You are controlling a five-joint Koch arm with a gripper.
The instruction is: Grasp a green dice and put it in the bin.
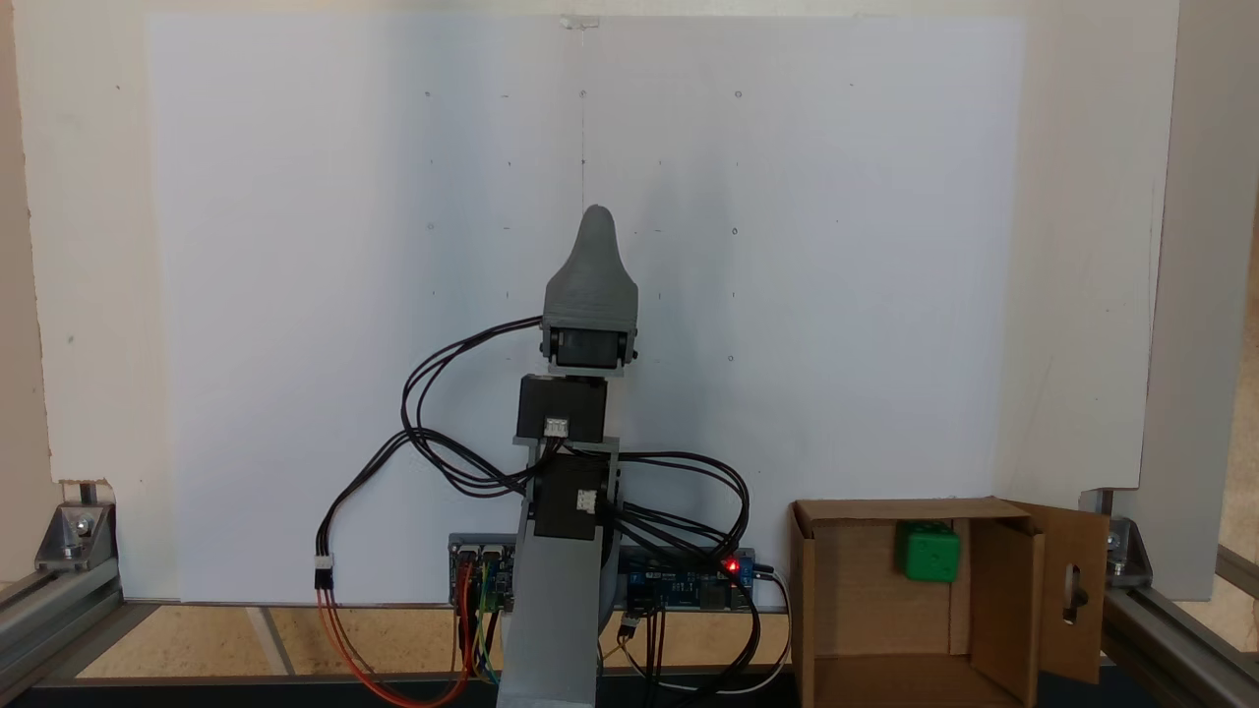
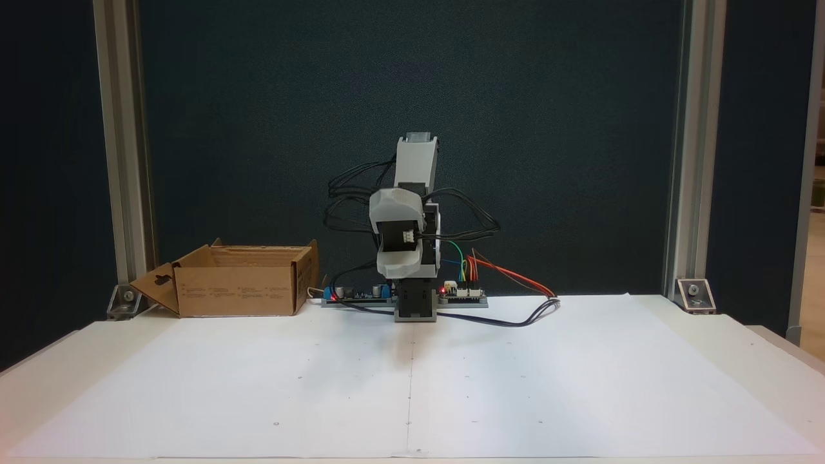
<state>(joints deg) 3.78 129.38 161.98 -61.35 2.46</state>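
The green dice [image 1: 928,552] lies inside the bin [image 1: 856,600], close to its far wall. The bin is an open brown cardboard box with flaps, one of them slotted; it stands beside the arm's base, at the lower right of one fixed view and at the left as the bin [image 2: 238,290] in the other. My gripper [image 1: 595,226] is held out in front of the arm's base, well apart from the bin. It points out over the white sheet with nothing in it. Its jaws lie one behind the other, so only one grey tip shows.
The arm's base and control boards [image 2: 412,296] sit at the back edge of the white paper sheet [image 2: 412,386], with loose black and coloured cables [image 2: 515,309] trailing to one side. Aluminium frame posts [image 2: 683,161] stand at the table's back corners.
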